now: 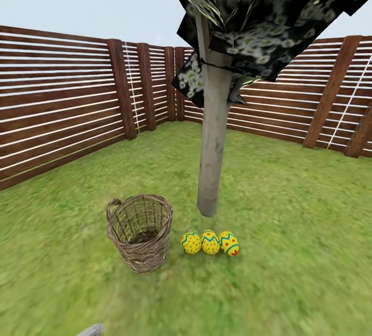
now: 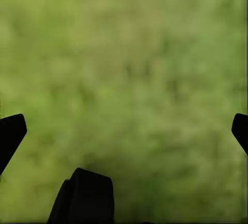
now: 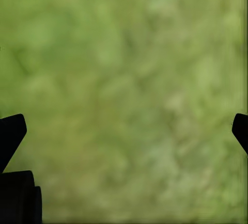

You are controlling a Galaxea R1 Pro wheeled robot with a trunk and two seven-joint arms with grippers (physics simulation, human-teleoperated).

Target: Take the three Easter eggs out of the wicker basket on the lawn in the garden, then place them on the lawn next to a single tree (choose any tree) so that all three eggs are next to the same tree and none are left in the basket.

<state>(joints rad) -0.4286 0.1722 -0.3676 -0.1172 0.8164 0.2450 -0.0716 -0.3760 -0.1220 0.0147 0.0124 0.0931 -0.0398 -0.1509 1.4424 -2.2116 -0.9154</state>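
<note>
Open lawn from 3 through 9 o'clock of the tree trunk. Obstacles: wicker basket at its 8 o'clock, three Easter eggs in a touching row at 6. Fence well behind.

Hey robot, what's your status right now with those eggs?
Both hands open over grass: left hand, right hand. Three Easter eggs beside the tree. Wicker basket looks empty. Nothing in the way.
</note>
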